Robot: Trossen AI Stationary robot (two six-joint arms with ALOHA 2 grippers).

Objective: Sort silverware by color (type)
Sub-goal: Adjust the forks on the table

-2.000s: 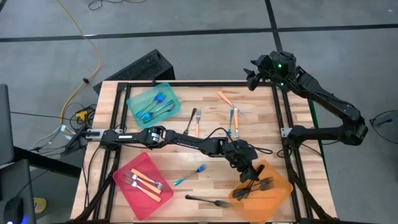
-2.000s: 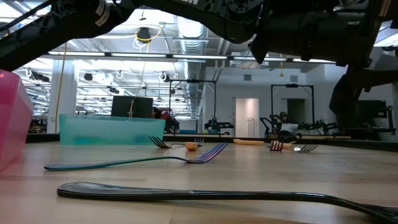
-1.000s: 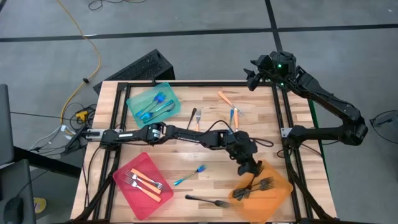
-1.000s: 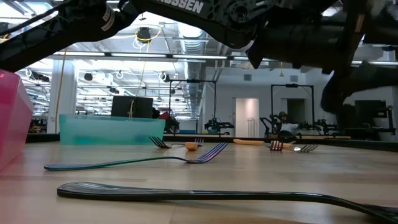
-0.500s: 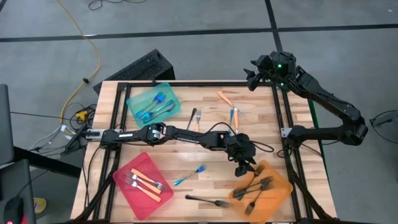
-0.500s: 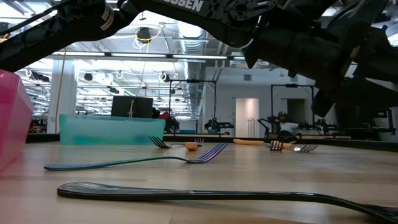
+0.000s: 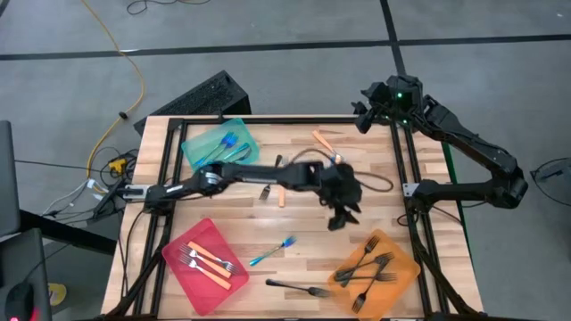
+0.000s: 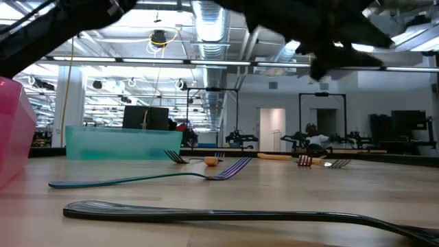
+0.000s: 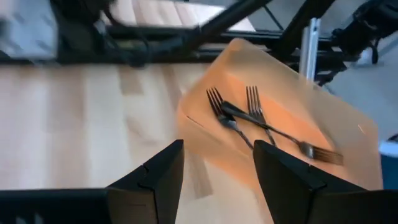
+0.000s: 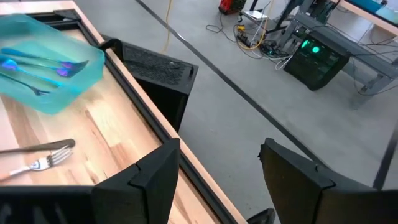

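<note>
The silverware is spread across the slatted wooden table [image 7: 303, 250]; in the high view the blue-handled forks [image 7: 223, 150] lie in the translucent teal plastic tray [image 7: 192, 141] at upper left, orange-handled forks [image 7: 207, 259] in the translucent red plastic tray [image 7: 174, 254] at lower left, and all-black forks [image 7: 368, 267] in the translucent orange plastic tray [image 7: 401, 254] at lower right. Loose pieces remain on the wood: a blue-handled fork [image 7: 270, 251] at lower centre, a slim all-black fork [image 7: 299, 288] near the bottom edge, and an orange-handled fork [image 7: 323, 140] at upper centre.

The left gripper [image 7: 340, 214] hangs over the middle of the table with its fingers [image 9: 155, 180] spread and nothing between them; the right gripper [image 7: 368, 105] waits at the upper right corner, fingers likewise apart and empty.

These forks look light, stiff and thin; lying flat they leave little edge to catch, and the smooth handles may slip or pivot; I judge the best hold is across the handle near its middle, jaws set square to its length, pressing close to the wood.
</note>
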